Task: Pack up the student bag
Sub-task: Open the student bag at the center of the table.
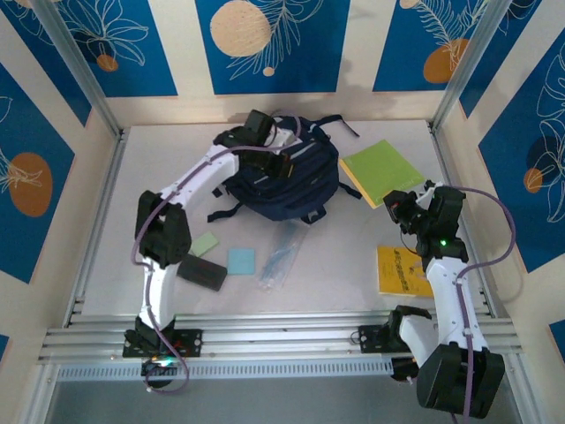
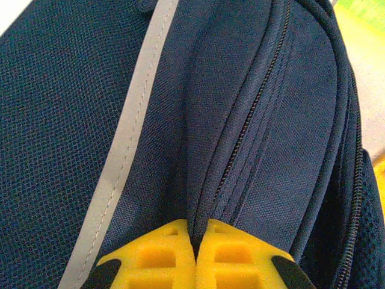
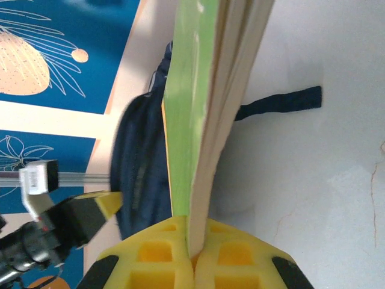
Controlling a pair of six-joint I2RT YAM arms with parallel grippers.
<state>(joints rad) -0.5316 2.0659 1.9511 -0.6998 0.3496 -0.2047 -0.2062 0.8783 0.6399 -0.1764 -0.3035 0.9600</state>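
**Two Pinches and a Zip That Looks Shut**

The big dark navy cloth student bag (image 1: 296, 181) with black straps lies at the back of the white table (image 1: 344, 265), near the middle. The left gripper (image 2: 195, 241) is on top of it. Its yellow fingers (image 2: 237, 256) are pressed together and pinch a fold of the navy cloth, right beside the dark zip (image 2: 243, 126). The zip looks shut there.

The right gripper (image 3: 192, 253) is just to the right of the bag. Its fingers (image 3: 240, 256) squeeze the edge of a flat bright green book (image 3: 186, 120) with pale pages.

Here is what could go wrong:

- The left gripper seems to hold cloth, not a zip tab. If it pulls, I think the whole soft bag may lift or slide, and the zip may not open.
- The fold is thin and smooth, so it could slip out of the pinch.
- The green book is held only by its edge. It is wide and floppy, so it could swing, sag or drop, and the pages could fan out.
- If the book goes to the bag before there is a hole, it will just bump the cloth.
- A black strap (image 3: 283, 102) lies on the table beside the book and might catch on it.
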